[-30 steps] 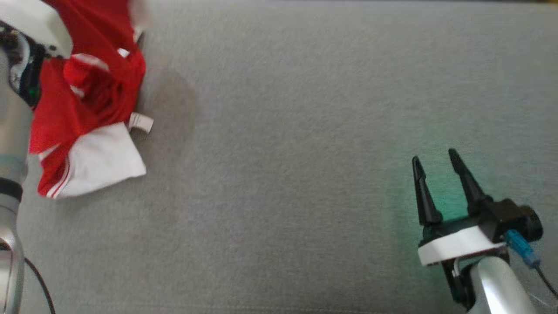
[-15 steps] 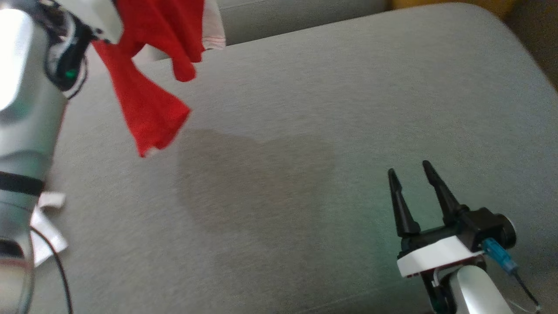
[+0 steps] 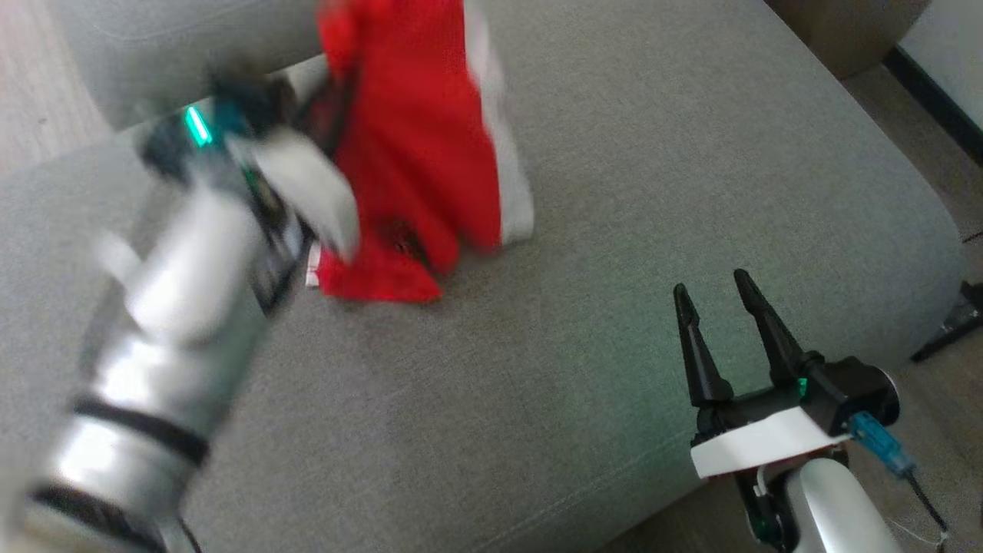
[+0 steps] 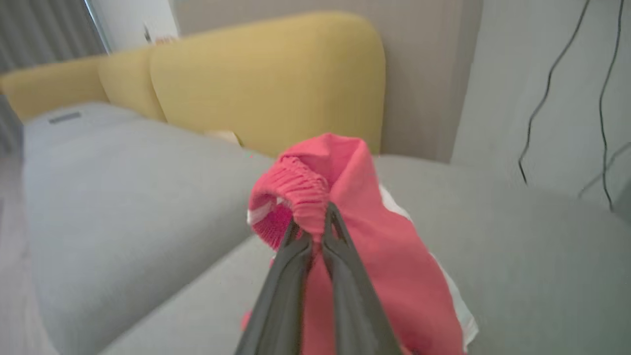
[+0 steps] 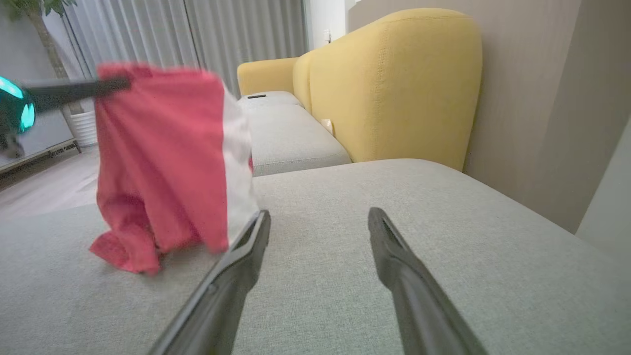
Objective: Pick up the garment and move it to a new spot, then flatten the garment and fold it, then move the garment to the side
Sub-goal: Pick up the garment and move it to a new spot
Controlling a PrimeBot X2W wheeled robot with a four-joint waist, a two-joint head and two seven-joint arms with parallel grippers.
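Observation:
The garment (image 3: 415, 153) is red with a white side stripe and hangs bunched from my left gripper (image 3: 326, 77), which is blurred by motion. In the left wrist view the left gripper (image 4: 315, 224) is shut on the garment's (image 4: 345, 207) ribbed red waistband. The garment's (image 5: 162, 162) lower end rests crumpled on the grey sofa cushion (image 5: 345, 276), and the left gripper's fingers (image 5: 79, 89) hold its top corner. My right gripper (image 3: 710, 286) hovers open over the cushion's near right part, nothing between its fingers. In its own view the right gripper (image 5: 319, 214) sits just right of the garment.
The grey sofa cushion (image 3: 653, 153) ends in a rounded edge at the right, with wooden floor (image 3: 914, 100) beyond. A yellow backrest (image 5: 394, 88) stands behind the seat, with a second grey cushion (image 5: 286, 133) further along. Dark cables (image 4: 542, 98) hang on the wall.
The head camera has turned. My left arm has swung the hanging garment from the left toward the middle of the cushion, and its lower end now touches down. The right gripper stays open.

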